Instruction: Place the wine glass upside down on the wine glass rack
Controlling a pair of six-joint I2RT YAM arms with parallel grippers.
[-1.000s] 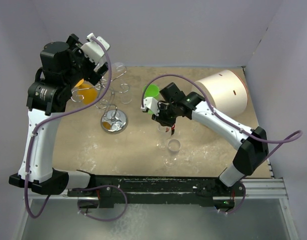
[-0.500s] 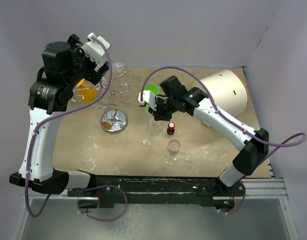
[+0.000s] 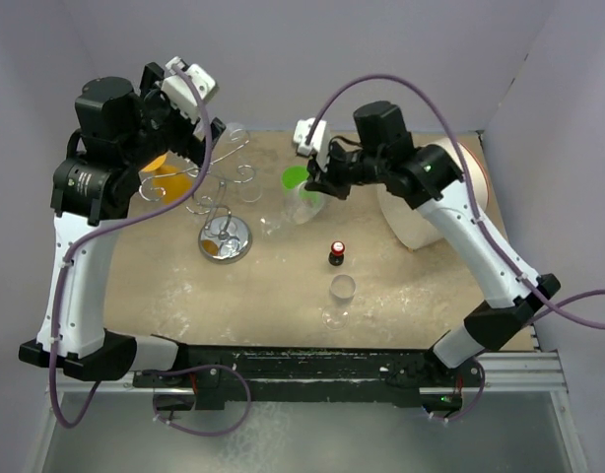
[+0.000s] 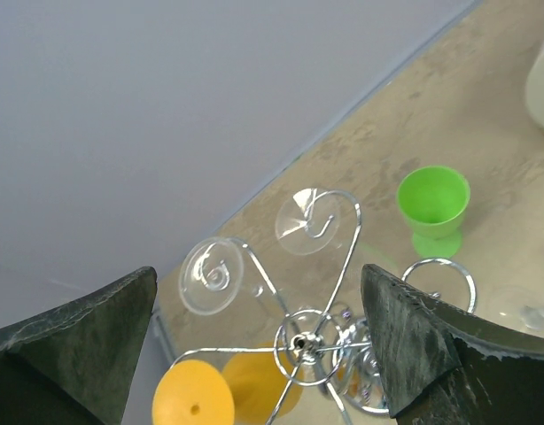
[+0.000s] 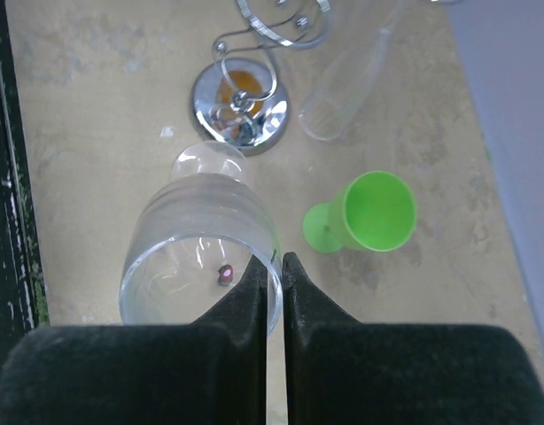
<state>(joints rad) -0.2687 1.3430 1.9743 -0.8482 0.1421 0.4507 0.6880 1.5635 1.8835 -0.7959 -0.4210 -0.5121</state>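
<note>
The wine glass (image 5: pixel 201 239) is gripped at its rim by the clenched right pincer (image 5: pixel 274 266), above the counter (image 3: pixel 401 286) beside the wine glass rack (image 3: pixel 225 239); inverting and hanging it are left to do. The left pincer (image 4: pixel 256 283) gapes, released.

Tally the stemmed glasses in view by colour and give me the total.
Clear glasses: 4 (two hung glasses on the rack, the held glass in the right gripper, one standing glass on the table)
Green glass: 1
Yellow-orange glass: 1
Total: 6
</note>
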